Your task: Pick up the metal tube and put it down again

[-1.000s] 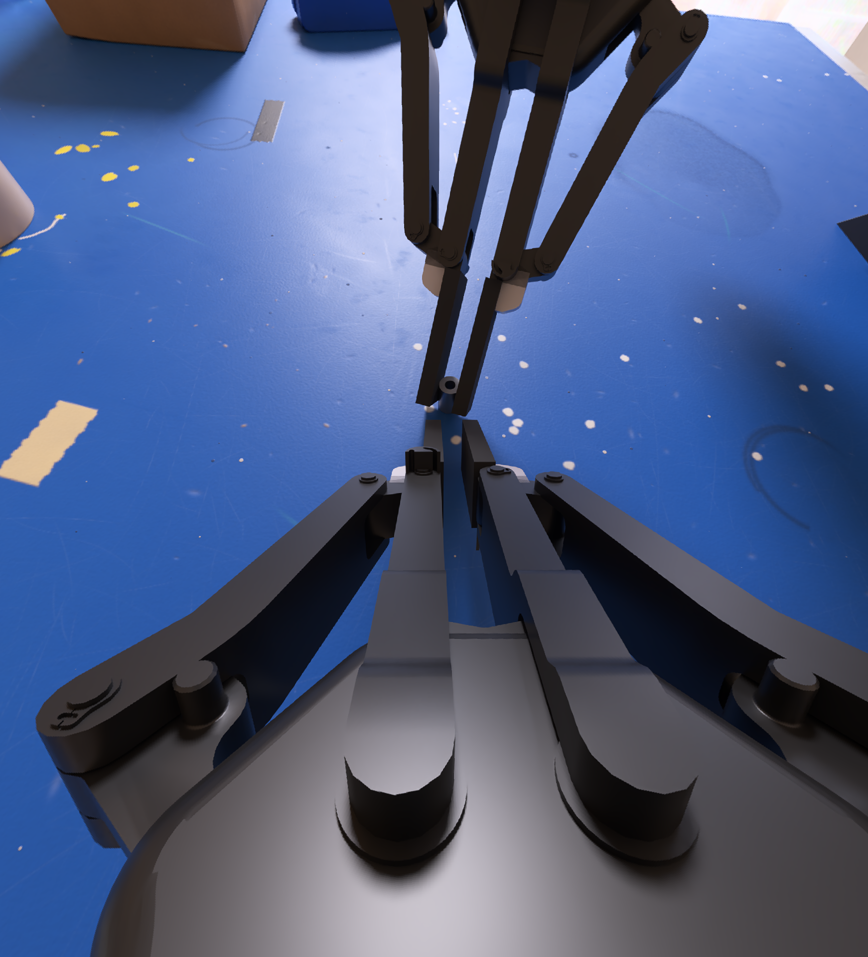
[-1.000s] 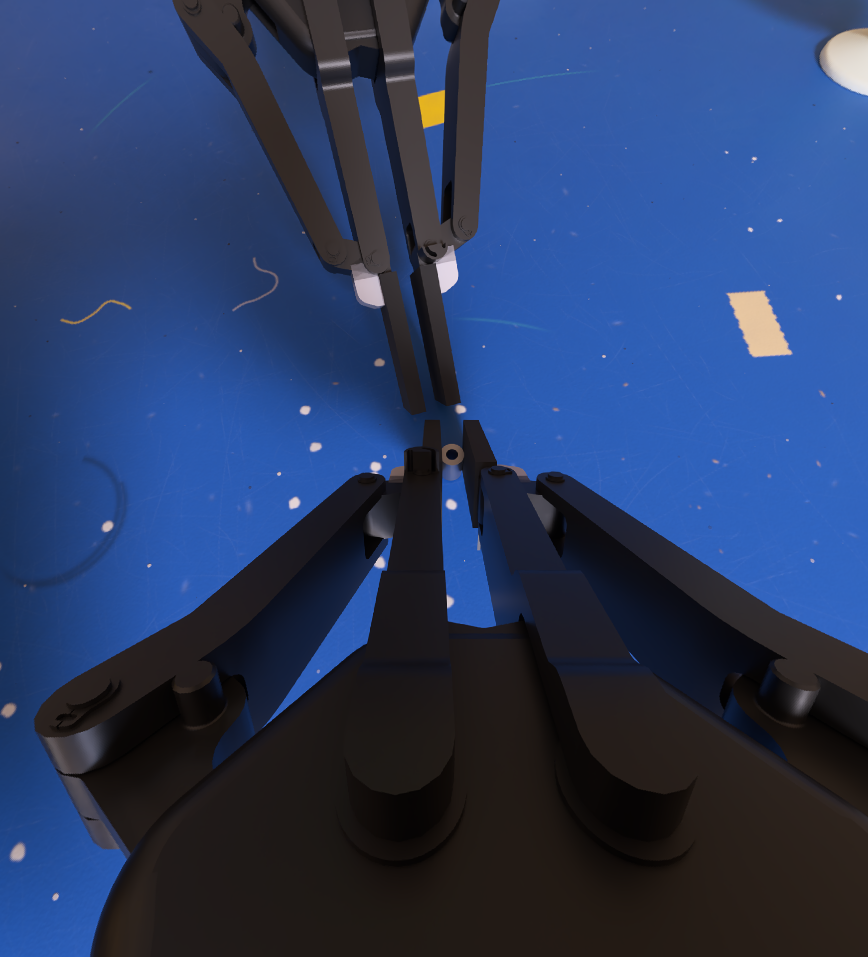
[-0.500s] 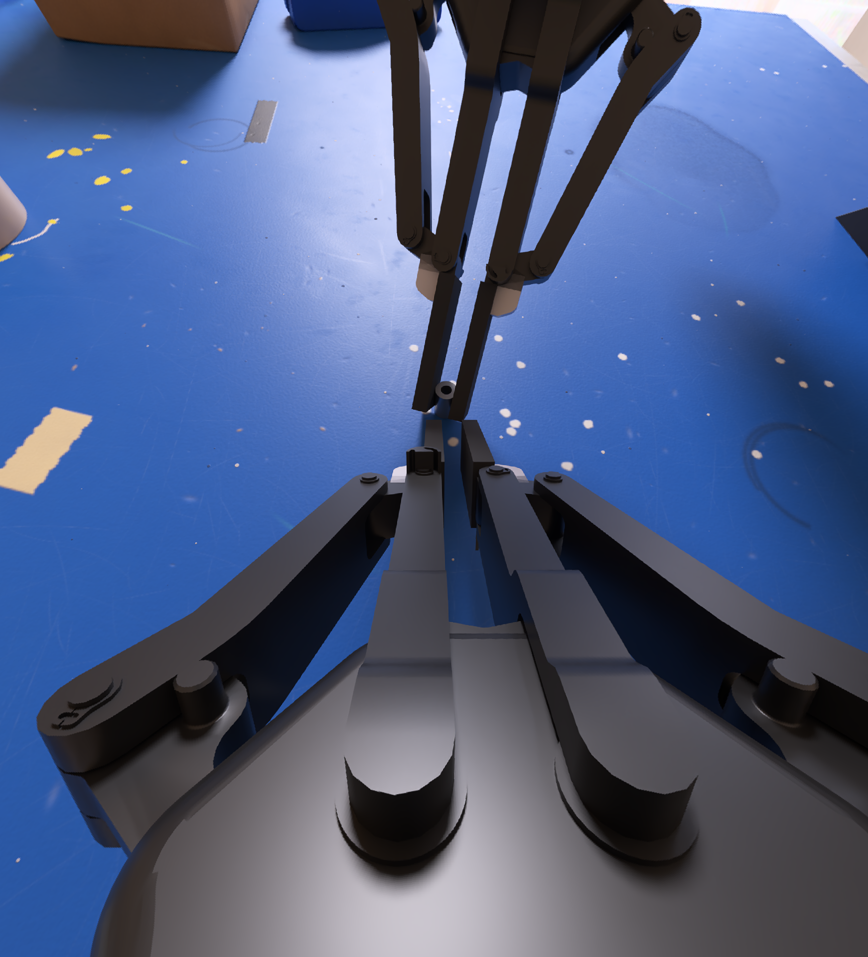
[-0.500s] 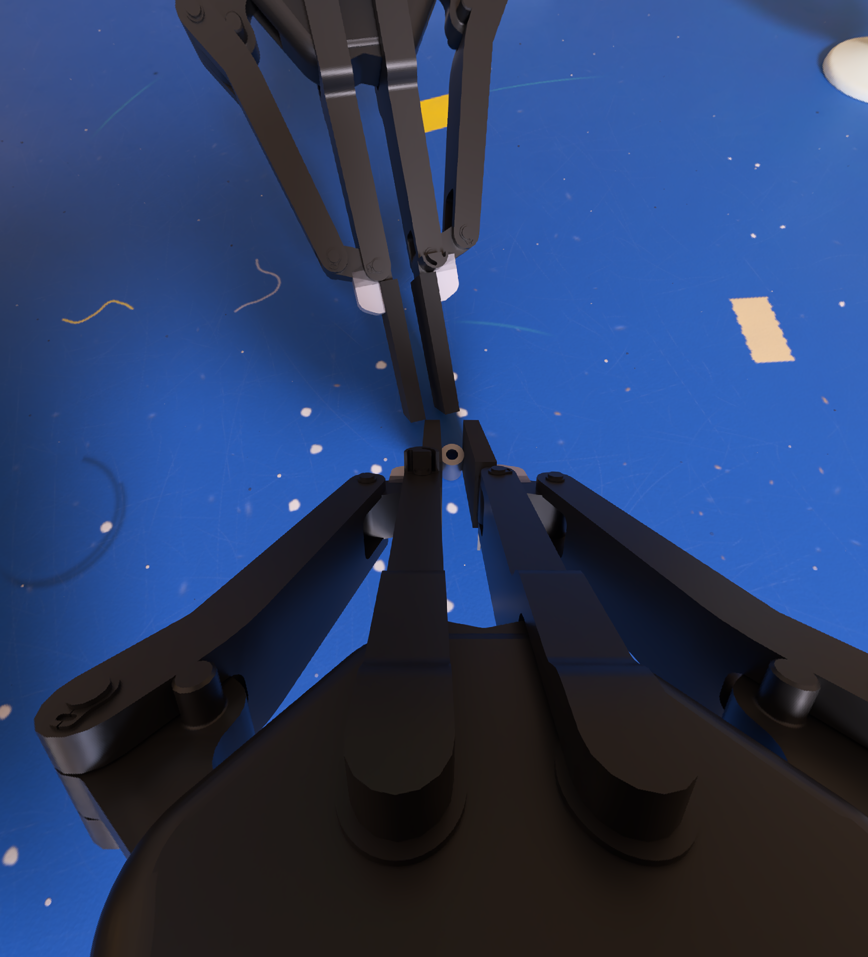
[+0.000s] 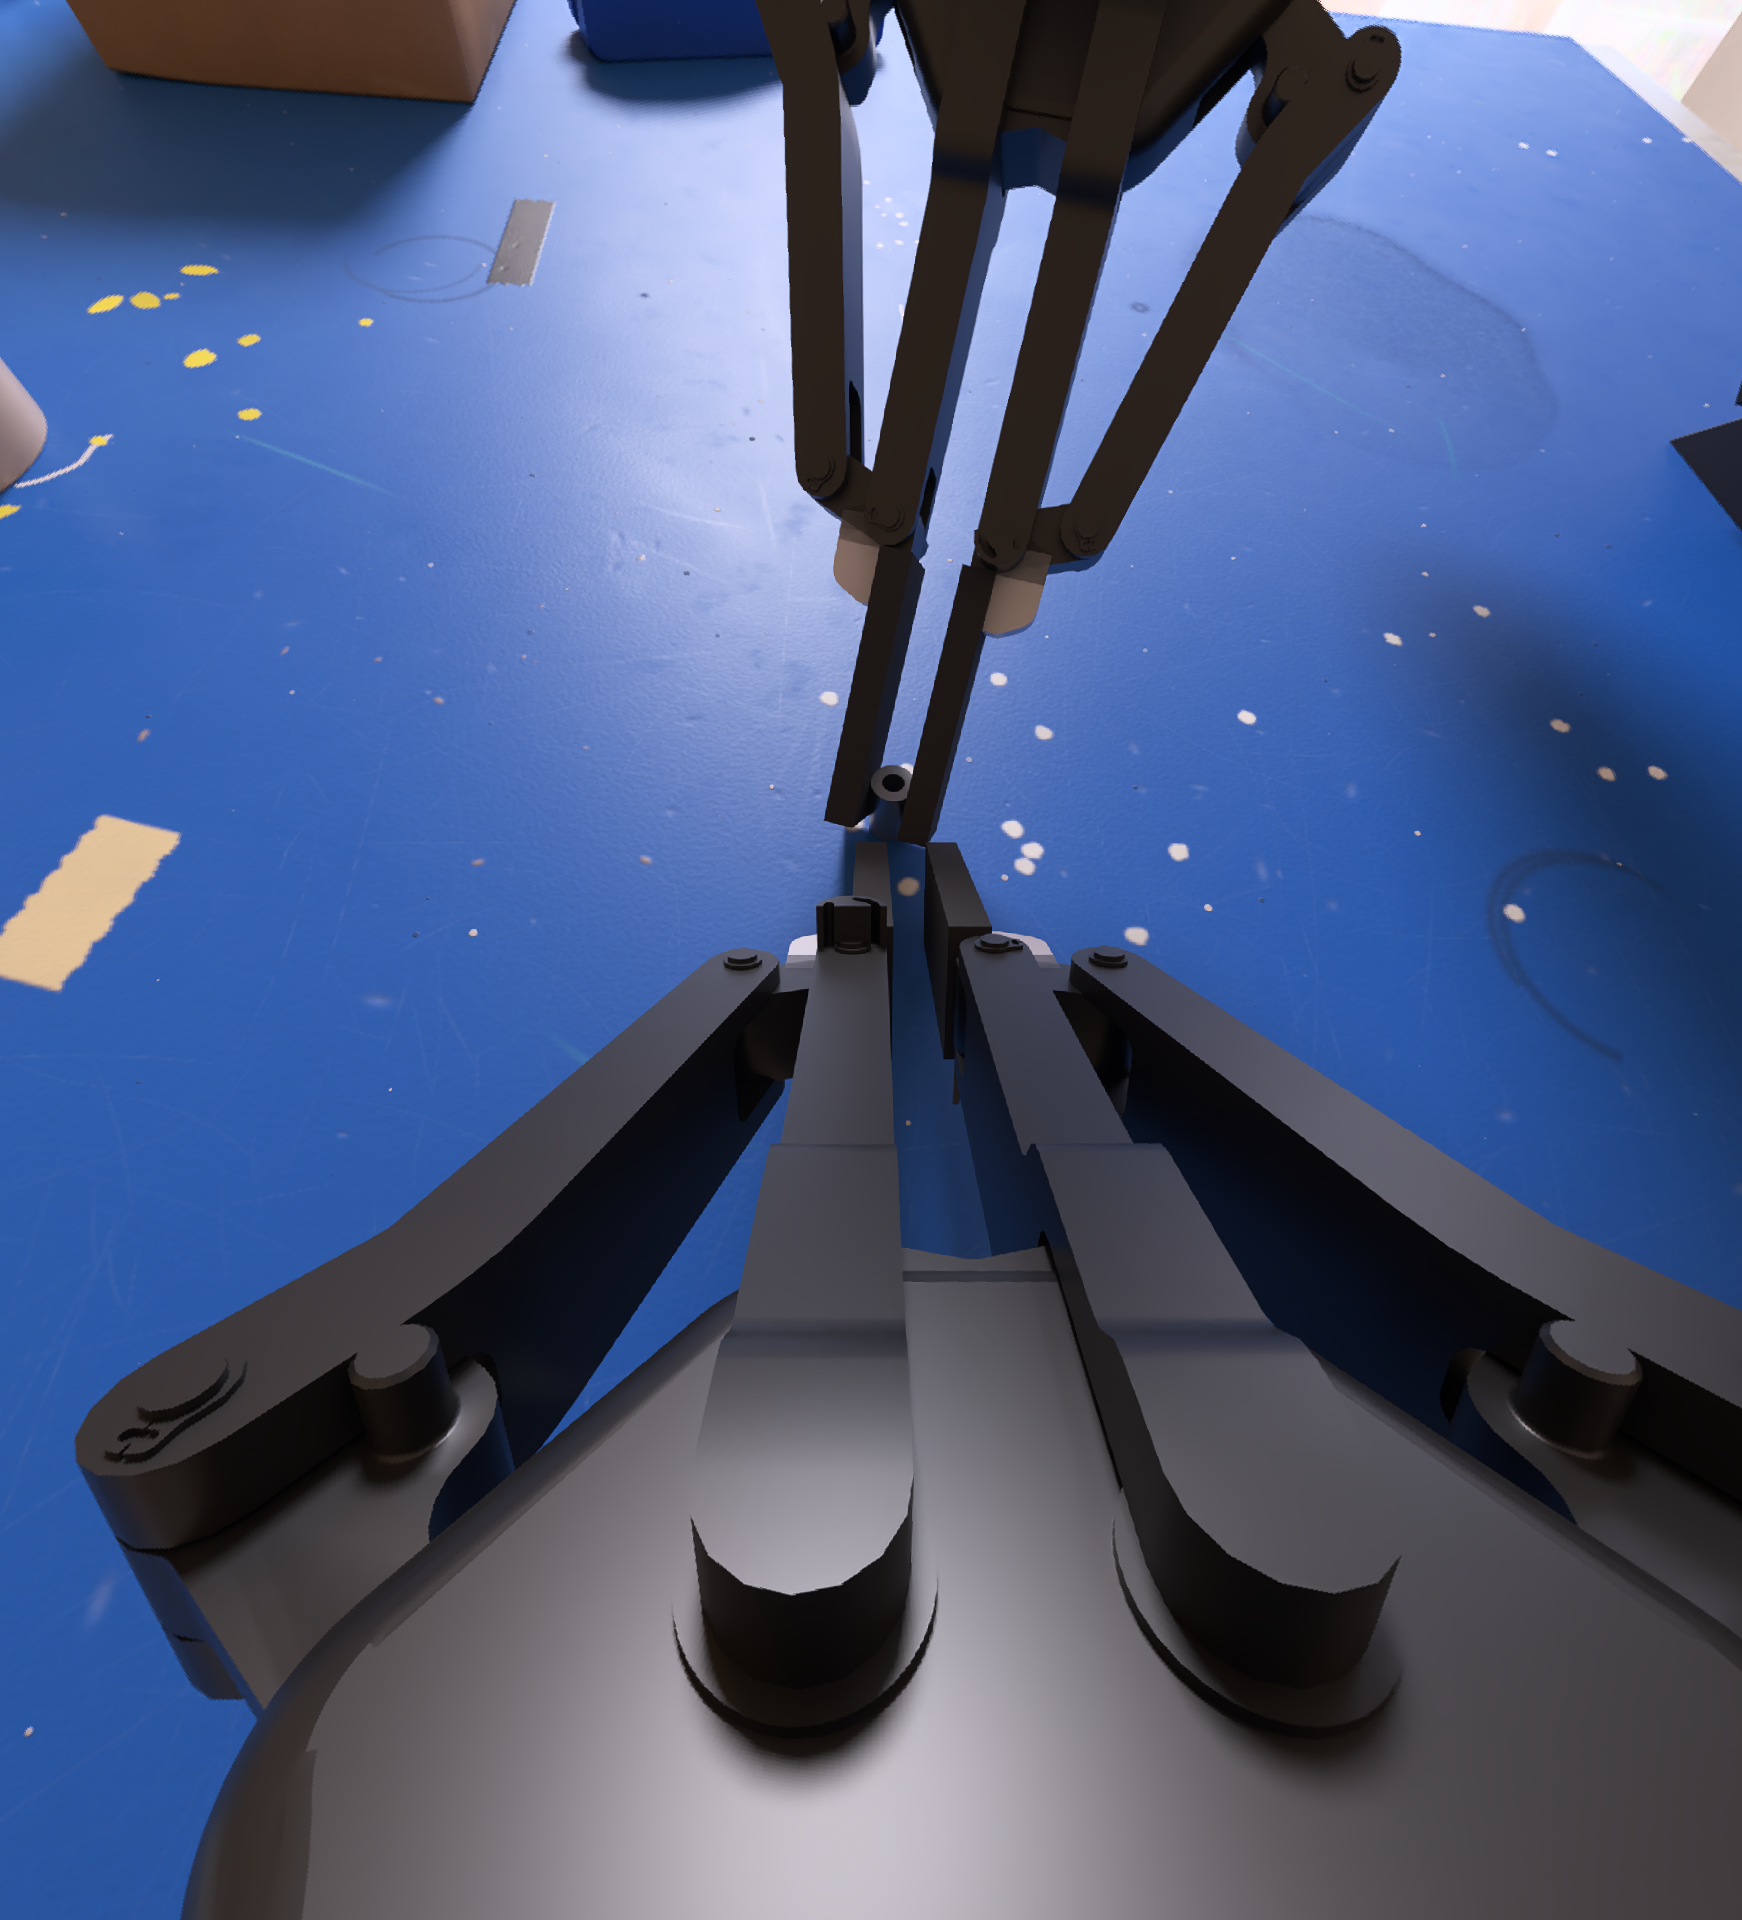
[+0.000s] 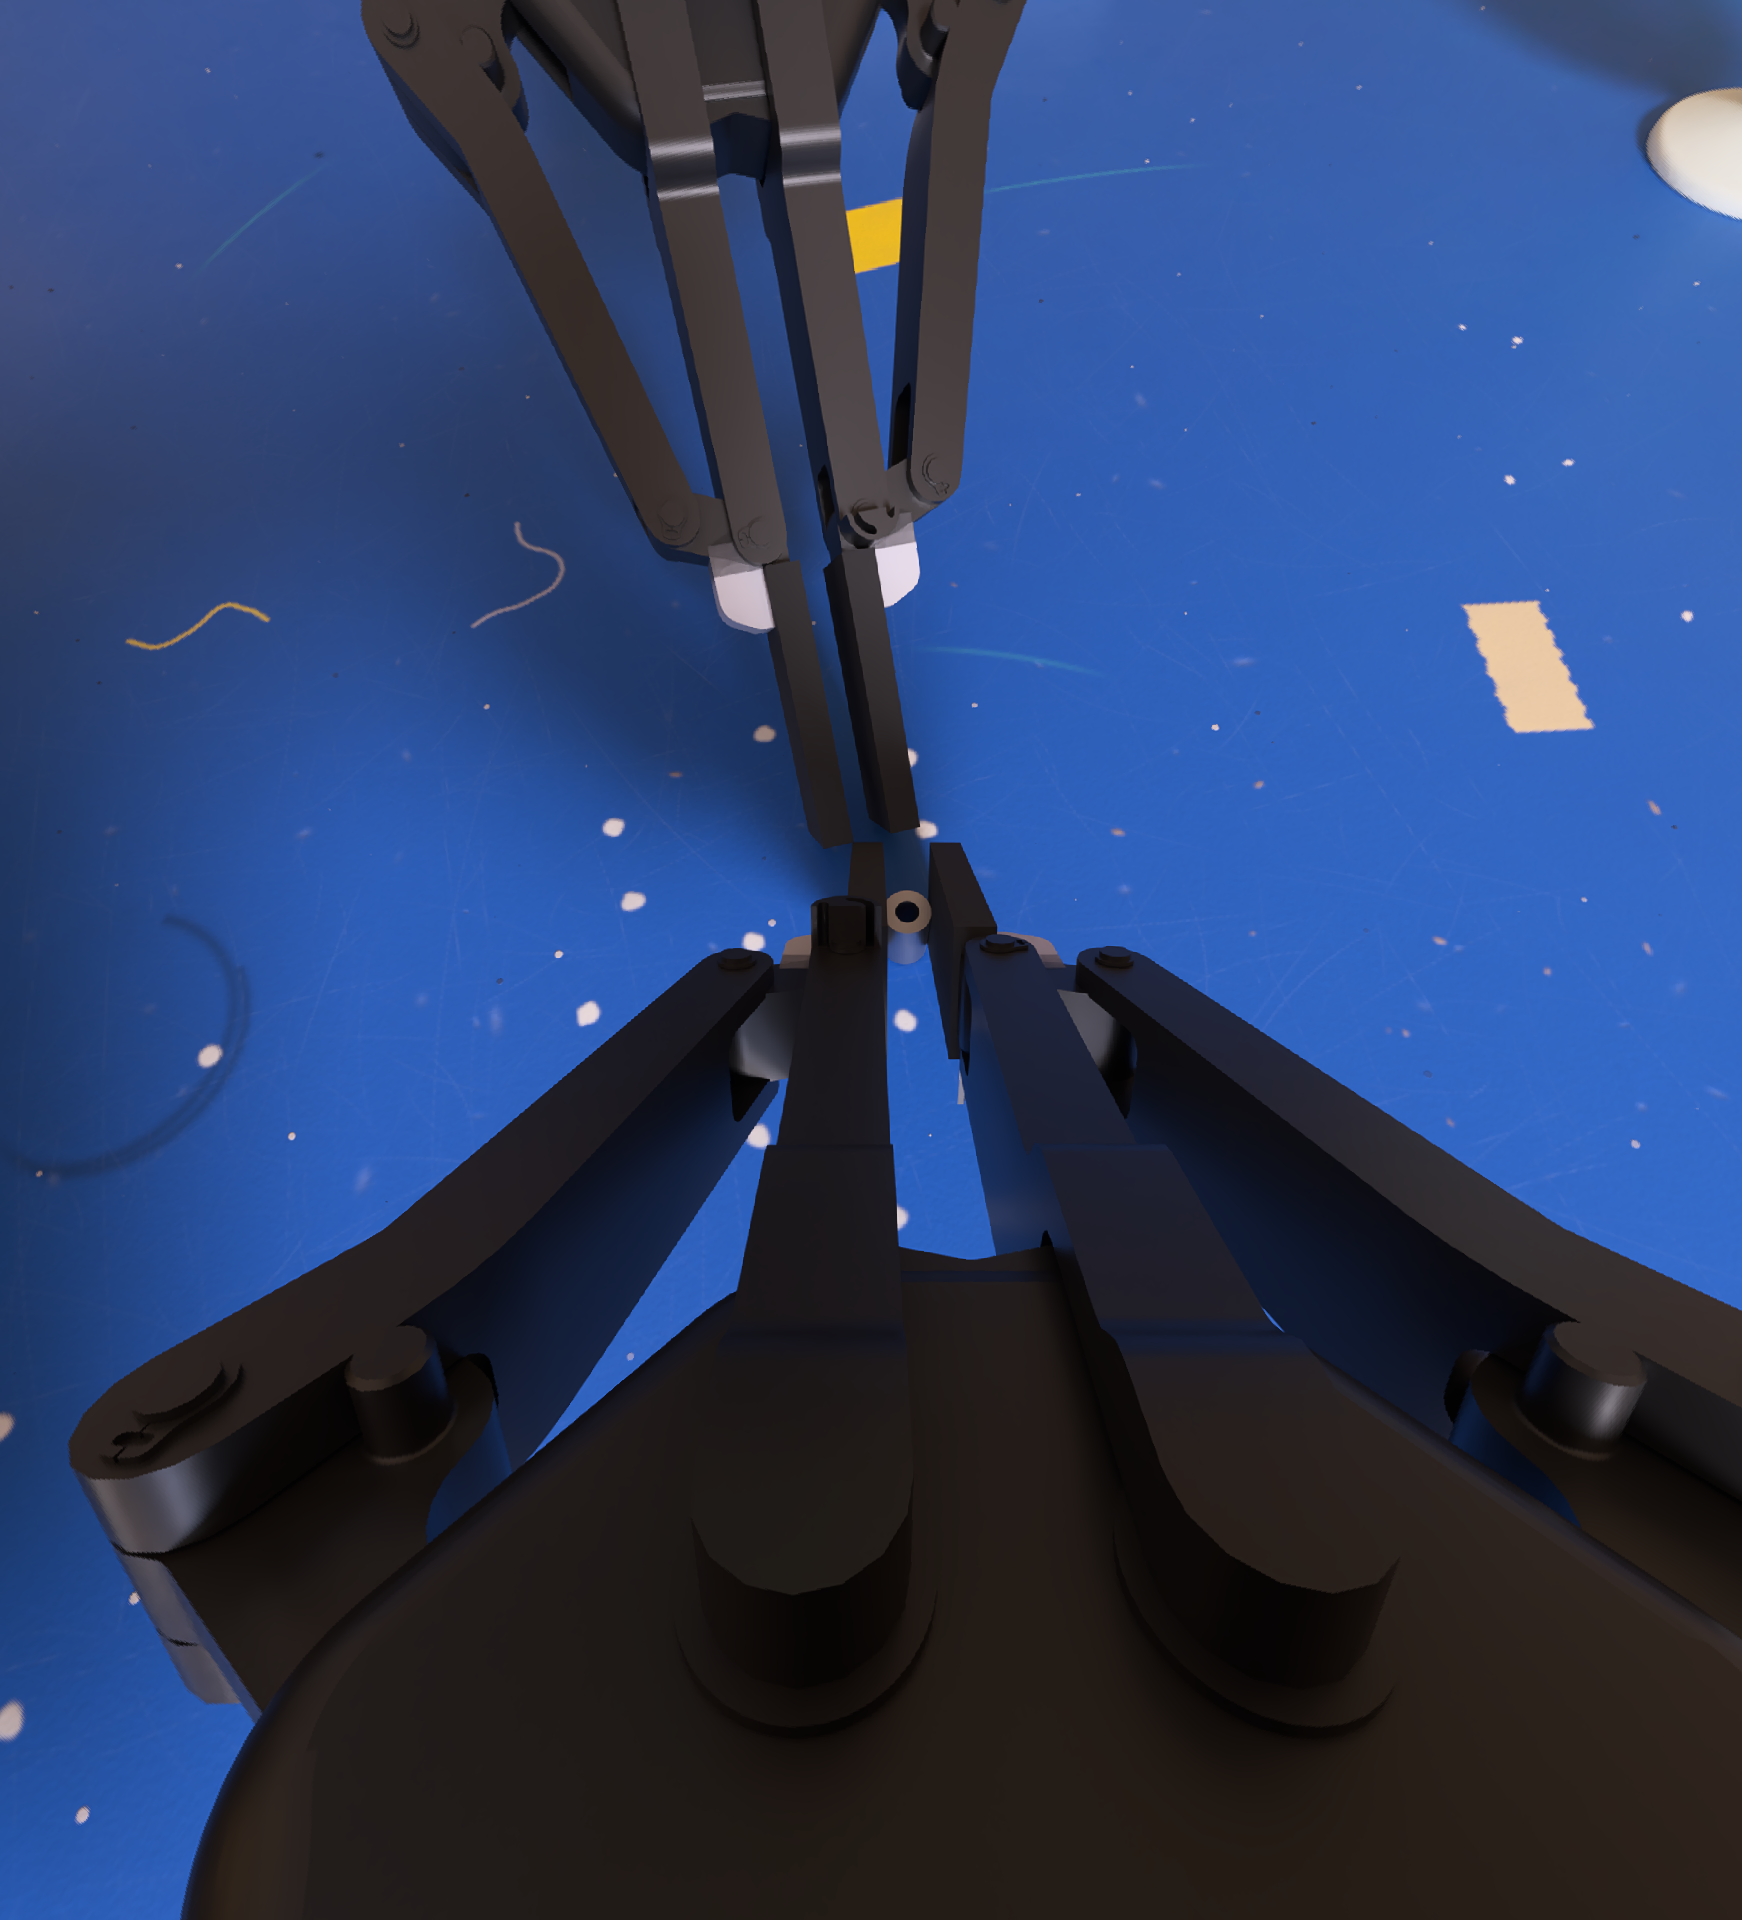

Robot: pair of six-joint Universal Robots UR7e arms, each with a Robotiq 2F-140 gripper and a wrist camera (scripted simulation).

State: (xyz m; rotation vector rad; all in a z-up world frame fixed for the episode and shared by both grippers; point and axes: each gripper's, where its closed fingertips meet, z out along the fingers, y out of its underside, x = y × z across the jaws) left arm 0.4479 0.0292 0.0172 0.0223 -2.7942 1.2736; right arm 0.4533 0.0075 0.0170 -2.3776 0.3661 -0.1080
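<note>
Barely anything's shifted since half a second back: our right tool stays clamped on the small grey metal tube, just above the blue speckled tabletop. Left tool looks nearly closed, empty. Tube's probably light, stiff and slippery, so mid-length grip is best. Brown cardboard box at 11 o'clock, well apart.

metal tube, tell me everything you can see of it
The metal tube is small, pale grey and hollow, shown end-on as a ring around a dark bore. It sits between the right hand fingers, near their tips, above the blue table. The left wrist view shows the same end. Its length is hidden.
</note>
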